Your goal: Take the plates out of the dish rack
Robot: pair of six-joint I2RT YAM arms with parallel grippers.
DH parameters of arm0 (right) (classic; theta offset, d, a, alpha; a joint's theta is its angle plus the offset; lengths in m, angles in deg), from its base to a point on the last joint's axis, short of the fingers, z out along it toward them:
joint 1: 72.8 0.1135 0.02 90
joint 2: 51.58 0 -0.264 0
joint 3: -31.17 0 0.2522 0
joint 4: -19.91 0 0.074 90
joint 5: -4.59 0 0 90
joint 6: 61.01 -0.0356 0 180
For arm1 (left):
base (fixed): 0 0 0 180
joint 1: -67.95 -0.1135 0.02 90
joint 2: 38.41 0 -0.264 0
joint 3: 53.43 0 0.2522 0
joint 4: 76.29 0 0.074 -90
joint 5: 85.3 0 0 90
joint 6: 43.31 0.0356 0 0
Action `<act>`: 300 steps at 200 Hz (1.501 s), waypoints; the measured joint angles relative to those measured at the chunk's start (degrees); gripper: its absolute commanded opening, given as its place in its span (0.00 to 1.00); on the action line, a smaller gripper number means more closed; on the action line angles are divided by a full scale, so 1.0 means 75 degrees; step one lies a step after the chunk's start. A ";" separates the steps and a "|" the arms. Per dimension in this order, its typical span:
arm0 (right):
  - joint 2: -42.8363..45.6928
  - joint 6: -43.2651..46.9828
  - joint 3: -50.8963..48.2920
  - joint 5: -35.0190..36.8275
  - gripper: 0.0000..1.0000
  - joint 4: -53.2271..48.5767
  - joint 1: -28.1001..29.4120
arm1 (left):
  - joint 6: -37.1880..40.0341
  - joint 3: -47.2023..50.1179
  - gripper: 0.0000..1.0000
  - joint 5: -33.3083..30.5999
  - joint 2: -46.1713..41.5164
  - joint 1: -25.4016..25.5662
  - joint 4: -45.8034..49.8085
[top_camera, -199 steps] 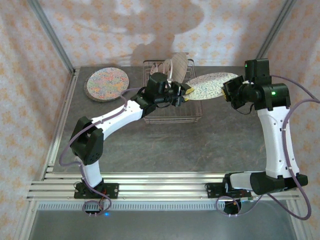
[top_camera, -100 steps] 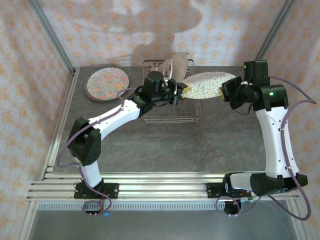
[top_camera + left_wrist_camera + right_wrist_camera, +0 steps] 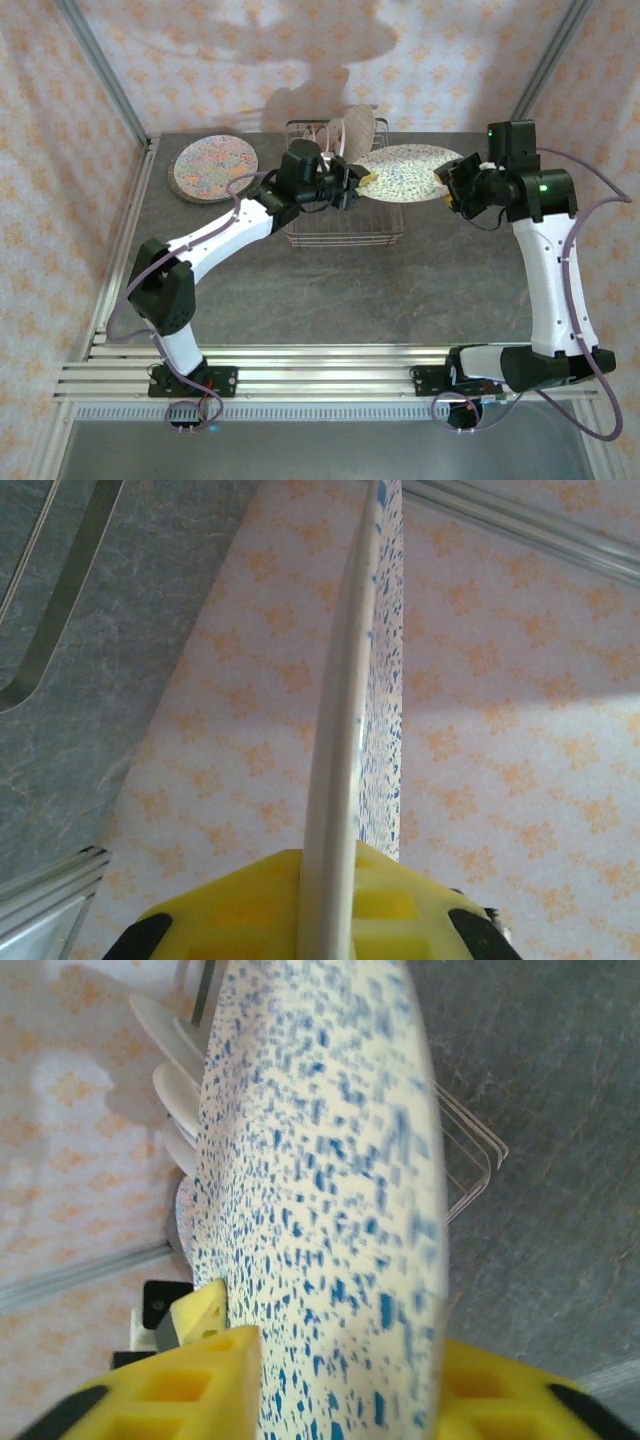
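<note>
Above the right end of the dish rack (image 3: pixel 345 236), toward the table's (image 3: pixel 400 290) far edge, a blue-speckled plate (image 3: pixel 405 172) hangs nearly flat between both arms. The left gripper (image 3: pixel 365 181) is clamped on its left rim. The right gripper (image 3: pixel 446 182) straddles the opposite rim, though whether it pinches I cannot tell. This looks like a handover: next the right should release fully and back away, letting the left carry the plate to the stack (image 3: pixel 213 167) in the far left corner.
</note>
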 measured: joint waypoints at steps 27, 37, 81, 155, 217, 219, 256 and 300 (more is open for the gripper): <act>0.0000 0.0350 0.0198 -0.0082 0.56 0.0000 0.0000 | 0.0303 0.0122 0.00 0.0009 -0.0262 -0.0087 0.0006; 0.0000 0.0460 0.0230 -0.0085 0.58 0.0006 0.0000 | 0.0393 0.0175 0.00 0.0023 -0.0373 -0.0128 0.0009; 0.0000 0.0793 0.0364 -0.0262 0.63 0.0038 0.0000 | 0.0586 0.0224 0.00 0.0093 -0.0662 -0.0344 0.0015; -0.0143 0.1463 0.1000 -0.0941 0.67 0.0364 0.0146 | 0.0807 0.0312 0.00 0.0204 -0.1090 -0.0863 0.0146; -0.0344 0.2451 0.1233 -0.0685 0.67 0.1279 0.1274 | 0.1035 0.0411 0.00 0.0210 -0.1553 -0.1475 0.0402; -0.0350 0.2503 0.1239 -0.0659 0.67 0.1306 0.1314 | 0.1040 0.0411 0.00 0.0207 -0.1571 -0.1504 0.0414; -0.0370 0.3494 0.1105 -0.0233 0.65 0.2057 0.1979 | 0.1151 0.0688 0.00 0.0204 -0.1920 -0.1976 0.0452; -0.0029 0.4911 0.0286 0.0254 0.66 0.3185 0.2614 | 0.1207 0.1250 0.00 0.0201 -0.2430 -0.2809 0.0466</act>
